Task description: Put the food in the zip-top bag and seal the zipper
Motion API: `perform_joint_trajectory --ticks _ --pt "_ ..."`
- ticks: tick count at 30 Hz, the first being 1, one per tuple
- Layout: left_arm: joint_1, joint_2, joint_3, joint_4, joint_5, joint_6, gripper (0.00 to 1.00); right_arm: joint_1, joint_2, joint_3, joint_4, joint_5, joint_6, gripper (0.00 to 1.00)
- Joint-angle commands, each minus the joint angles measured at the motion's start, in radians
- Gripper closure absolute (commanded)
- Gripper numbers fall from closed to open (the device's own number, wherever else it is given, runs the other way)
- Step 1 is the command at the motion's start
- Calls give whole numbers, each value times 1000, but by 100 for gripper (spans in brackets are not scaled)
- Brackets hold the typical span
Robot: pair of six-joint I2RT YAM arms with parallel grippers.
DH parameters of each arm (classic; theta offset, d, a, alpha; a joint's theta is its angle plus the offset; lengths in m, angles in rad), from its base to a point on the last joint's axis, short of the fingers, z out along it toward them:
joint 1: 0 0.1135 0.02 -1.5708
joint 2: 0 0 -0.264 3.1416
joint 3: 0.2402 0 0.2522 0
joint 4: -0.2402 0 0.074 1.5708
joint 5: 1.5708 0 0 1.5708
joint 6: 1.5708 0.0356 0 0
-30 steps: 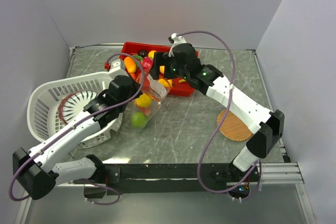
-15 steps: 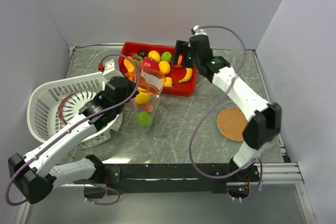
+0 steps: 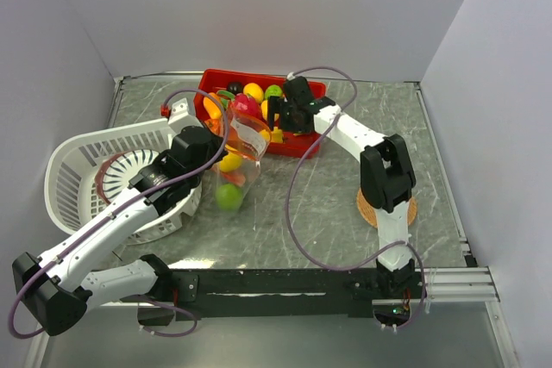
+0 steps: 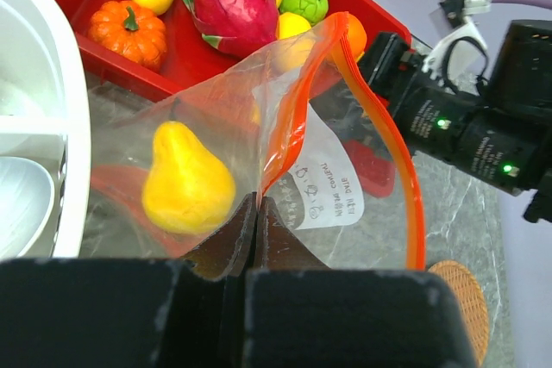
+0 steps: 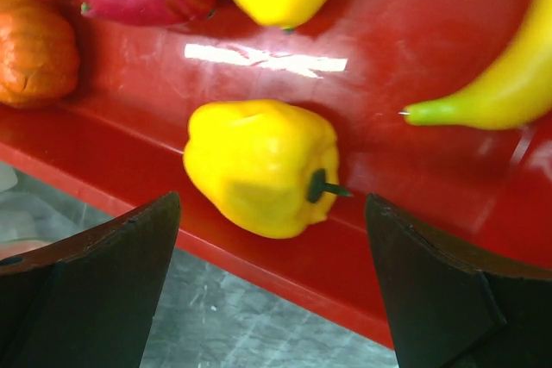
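Left jaws clenched on the zipper (image 4: 289, 131) of the thin, floppy bag (image 4: 216, 101), holding it open over the bench beside the tray (image 5: 448, 32); right jaws spread wide astride the yellow pepper (image 5: 259, 165), probably light, hard and slick, best pinched across its body; the bag's printed label (image 4: 332, 187) is unreadable.

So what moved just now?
The right tool left the bag, swung out, then dropped open over the yellow pepper in the red tray. The left tool kept holding the bag up, still pinching its rim. The basket stayed put.
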Motion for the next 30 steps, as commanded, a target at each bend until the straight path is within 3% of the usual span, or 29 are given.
perform_joint_trajectory --ticks 1,11,14,20,23,30 --pt "1 -26 22 28 -5 -4 99 25 27 50 36 -28 11 10" --pt "2 -22 20 33 -1 -7 99 27 104 116 -2 -10 17 19" --pt "1 -20 19 34 2 -7 99 27 124 133 -8 -2 20 28" --pt "1 -19 25 33 -2 -3 99 11 92 139 -22 29 25 74" --pt "1 -13 25 36 -1 -3 99 -2 44 127 -22 44 23 85" --pt "1 0 25 44 1 -6 99 -31 -68 113 -45 121 2 89"
